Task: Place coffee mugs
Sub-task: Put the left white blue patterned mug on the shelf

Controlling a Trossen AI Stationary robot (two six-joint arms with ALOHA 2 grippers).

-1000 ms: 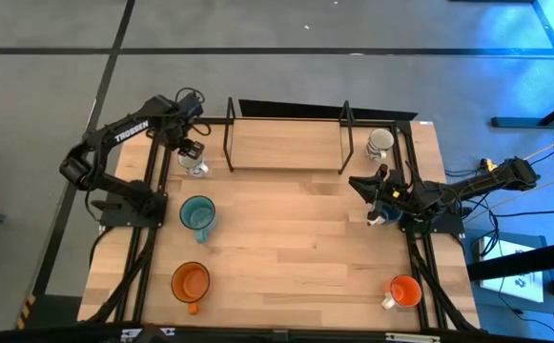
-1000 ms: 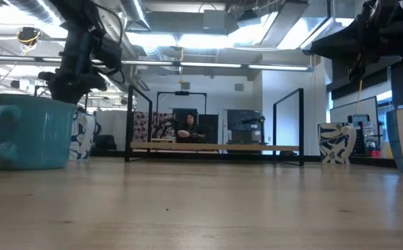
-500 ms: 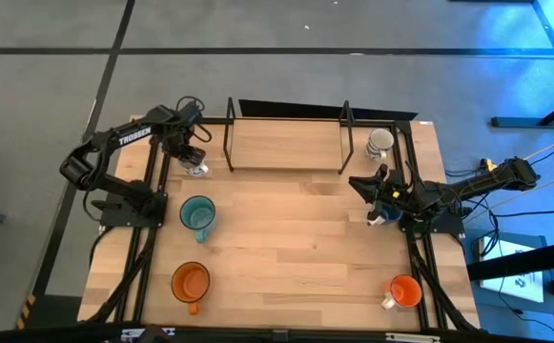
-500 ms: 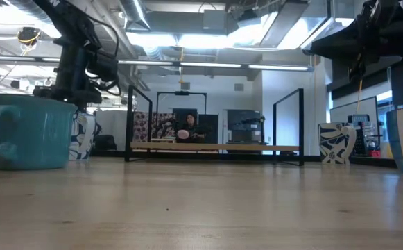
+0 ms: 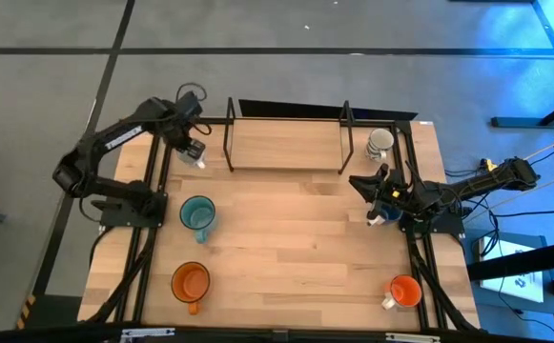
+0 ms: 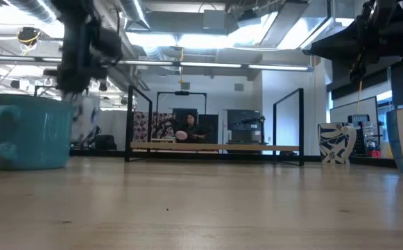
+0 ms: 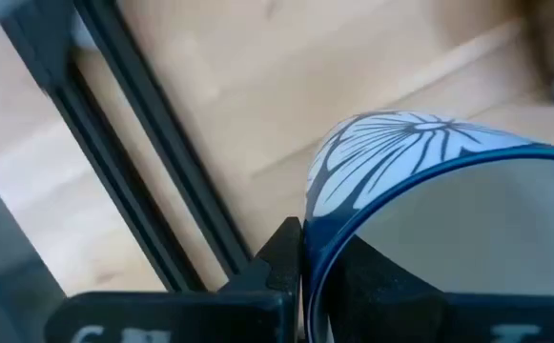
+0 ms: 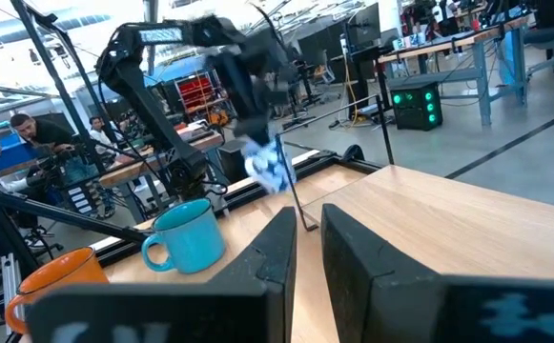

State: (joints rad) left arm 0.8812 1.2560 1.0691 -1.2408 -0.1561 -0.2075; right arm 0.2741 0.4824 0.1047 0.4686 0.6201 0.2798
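Since half a second ago, the white mug with blue lines (image 5: 196,159) has been lifted off the table (image 5: 286,248) and carried a little toward the far left corner by the left tool (image 5: 193,150). The mug is held by its rim, with one finger seen pressed against the outside in the left wrist view (image 7: 286,257). It hangs near the wooden rack (image 5: 286,143).

The right tool (image 5: 370,198) is kept high by the right edge of the table, and its fingers are close together with only a thin gap. Nothing is held in it.

The teal mug (image 5: 198,214), the two orange mugs (image 5: 190,281) (image 5: 403,291) and the other white mug (image 5: 380,142) are all set on the table. The dark blue mug (image 5: 387,213) is mostly hidden under the right arm.

The lifted mug could slip, because only the thin rim is pinched. It could also be knocked on the rack's black posts.

The held mug is blurred in the low view (image 6: 84,114). Its handle cannot be made out.
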